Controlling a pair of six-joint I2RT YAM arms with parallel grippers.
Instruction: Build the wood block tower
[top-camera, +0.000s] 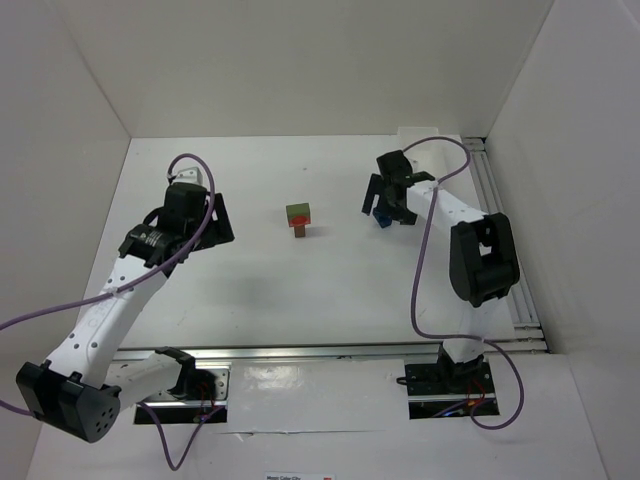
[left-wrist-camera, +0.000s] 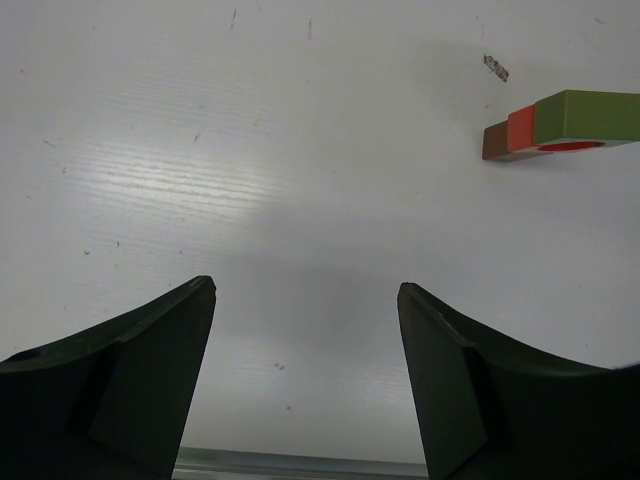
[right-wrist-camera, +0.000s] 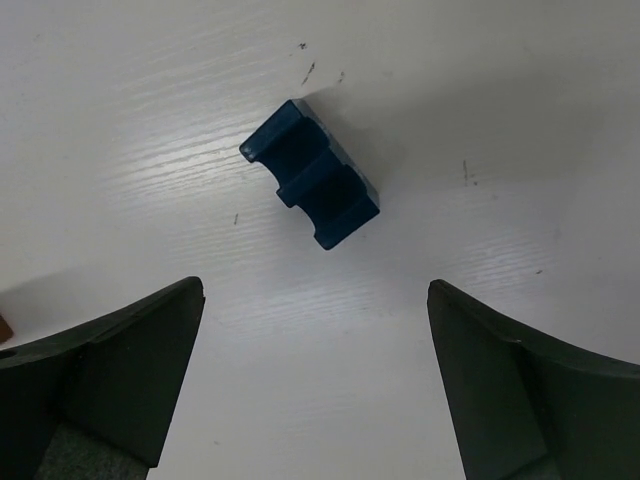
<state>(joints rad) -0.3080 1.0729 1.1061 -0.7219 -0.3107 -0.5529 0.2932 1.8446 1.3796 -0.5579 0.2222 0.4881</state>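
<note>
The tower (top-camera: 298, 219) stands mid-table: a brown base, a red piece and a green piece on top. It also shows in the left wrist view (left-wrist-camera: 560, 125) at the upper right. The blue notched block (right-wrist-camera: 311, 187) lies on the table, ahead of my right gripper (right-wrist-camera: 315, 300), which is open and empty above it. In the top view the blue block (top-camera: 383, 220) peeks out under the right gripper (top-camera: 388, 205). My left gripper (left-wrist-camera: 306, 300) is open and empty, well to the left of the tower (top-camera: 218, 215).
White walls enclose the table on three sides. A metal rail (top-camera: 500, 230) runs along the right edge and another (top-camera: 330, 352) along the near edge by the arm bases. A purple cable (top-camera: 425, 260) hangs off the right arm.
</note>
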